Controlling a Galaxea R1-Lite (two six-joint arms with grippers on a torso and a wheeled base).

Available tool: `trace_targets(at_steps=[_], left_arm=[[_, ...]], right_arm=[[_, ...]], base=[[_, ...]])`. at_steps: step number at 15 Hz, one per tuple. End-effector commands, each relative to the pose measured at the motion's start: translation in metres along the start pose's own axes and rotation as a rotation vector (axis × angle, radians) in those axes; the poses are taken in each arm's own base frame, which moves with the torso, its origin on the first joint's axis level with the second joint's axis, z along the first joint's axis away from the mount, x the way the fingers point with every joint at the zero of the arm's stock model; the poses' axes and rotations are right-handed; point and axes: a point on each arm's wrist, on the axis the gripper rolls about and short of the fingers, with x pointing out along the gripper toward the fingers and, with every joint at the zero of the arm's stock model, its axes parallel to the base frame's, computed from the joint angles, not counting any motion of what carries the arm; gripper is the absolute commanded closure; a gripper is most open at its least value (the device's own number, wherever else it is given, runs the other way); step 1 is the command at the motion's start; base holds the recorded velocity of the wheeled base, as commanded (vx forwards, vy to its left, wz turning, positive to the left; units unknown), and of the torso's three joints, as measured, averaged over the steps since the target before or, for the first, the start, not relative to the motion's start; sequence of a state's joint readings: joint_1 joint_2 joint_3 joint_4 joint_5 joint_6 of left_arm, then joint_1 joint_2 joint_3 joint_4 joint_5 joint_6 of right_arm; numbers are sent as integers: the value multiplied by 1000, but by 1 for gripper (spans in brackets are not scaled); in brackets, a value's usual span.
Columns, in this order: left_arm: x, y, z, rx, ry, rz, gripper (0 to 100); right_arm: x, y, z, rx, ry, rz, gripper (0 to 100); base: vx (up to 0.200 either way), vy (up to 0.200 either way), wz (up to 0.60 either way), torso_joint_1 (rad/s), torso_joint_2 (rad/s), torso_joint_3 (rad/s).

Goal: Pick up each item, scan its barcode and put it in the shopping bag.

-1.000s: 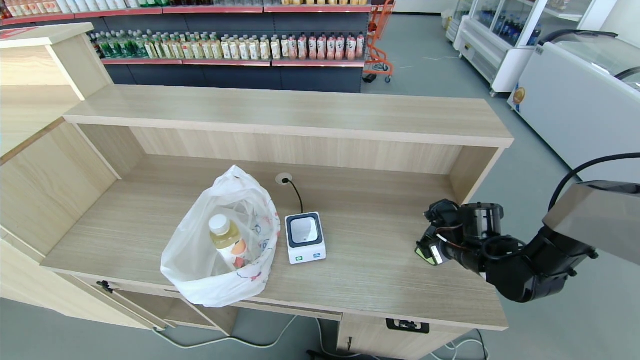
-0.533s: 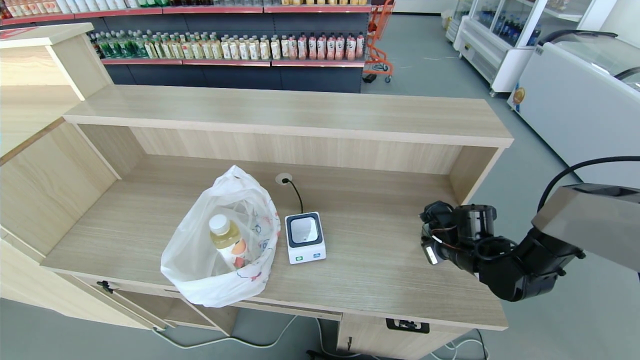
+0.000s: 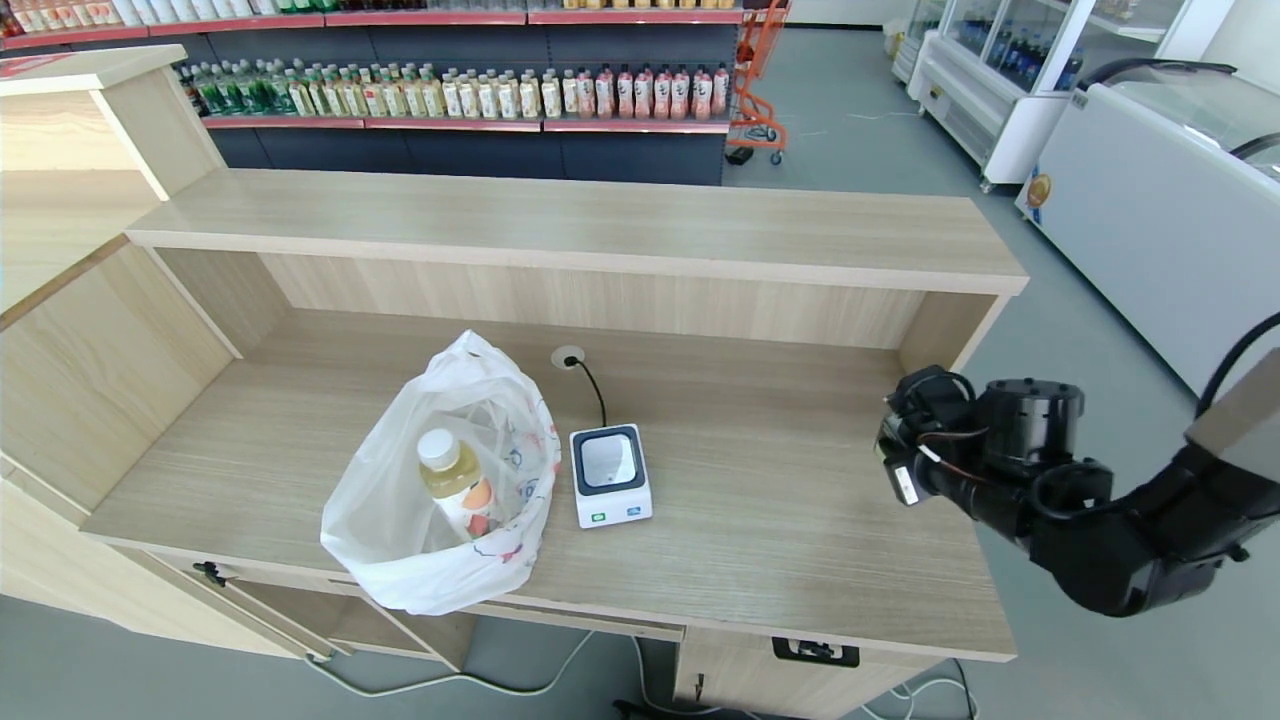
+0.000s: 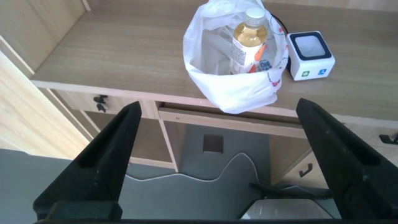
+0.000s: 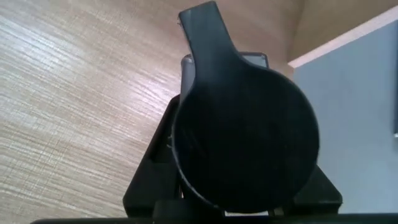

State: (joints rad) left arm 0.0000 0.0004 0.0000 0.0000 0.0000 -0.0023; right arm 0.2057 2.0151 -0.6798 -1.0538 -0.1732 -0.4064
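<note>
Now the right pincer (image 3: 898, 468) hangs by the tabletop (image 3: 780, 520) edge at 3 o'clock; it is closed on a dark item. The left pincer (image 4: 219, 106) is spread wide, holding nothing, off the bag's (image 4: 233, 93) 6 o'clock side. The scanner (image 3: 610, 475) sits mid-tabletop, the bag just beside it at 9 o'clock, a bottle (image 3: 450, 478) standing inside. That bottle looks done. Next: show the dark item's barcode to the scanner.

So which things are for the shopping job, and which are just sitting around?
For the job:
shopping bag
bottle standing inside the bag
dark item in the right pincer
scanner beside the bag

Just sitting around:
drinks on the shop shelves
orange trolley
freezer
</note>
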Motion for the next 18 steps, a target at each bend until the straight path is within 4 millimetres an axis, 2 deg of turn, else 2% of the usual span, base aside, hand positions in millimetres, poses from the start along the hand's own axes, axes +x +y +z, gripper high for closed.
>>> trace_targets(at_steps=[1,2,3,4,6,8,9,11,13,15,16,18], left_arm=[[0,0,0,-1,0,0,0],[0,0,0,-1,0,0,0],[0,0,0,-1,-2,0,0],[0,0,0,-2,0,0,0],[0,0,0,-1,0,0,0],[0,0,0,-1,0,0,0],[0,0,0,-1,0,0,0],[0,0,0,-1,0,0,0],[0,0,0,-1,0,0,0],[0,0,0,-2,0,0,0],[0,0,0,-1,0,0,0],[0,0,0,-1,0,0,0]], right_arm=[[-85,-42,32,-34,-139,-111,100],[-112,-43,26,-90,-141,-115,100],[-127,-43,20,-152,-144,-117,100],[-149,-46,26,-288,-232,-96,100],[-167,-47,40,-562,-455,6,100],[-177,-33,48,-905,-769,174,100],[-182,-25,52,-1065,-943,206,100],[-200,-12,62,-1355,-1252,123,100],[-207,6,61,-1507,-1386,86,100],[-213,6,58,-1577,-1398,88,100],[-222,3,59,-1582,-1414,102,100],[-236,3,68,-1604,-1542,-1,100]], base=[[0,0,0,0,0,0],[0,0,0,0,0,0],[0,0,0,0,0,0],[0,0,0,0,0,0],[0,0,0,0,0,0],[0,0,0,0,0,0],[0,0,0,0,0,0],[0,0,0,0,0,0],[0,0,0,0,0,0],[0,0,0,0,0,0],[0,0,0,0,0,0],[0,0,0,0,0,0]])
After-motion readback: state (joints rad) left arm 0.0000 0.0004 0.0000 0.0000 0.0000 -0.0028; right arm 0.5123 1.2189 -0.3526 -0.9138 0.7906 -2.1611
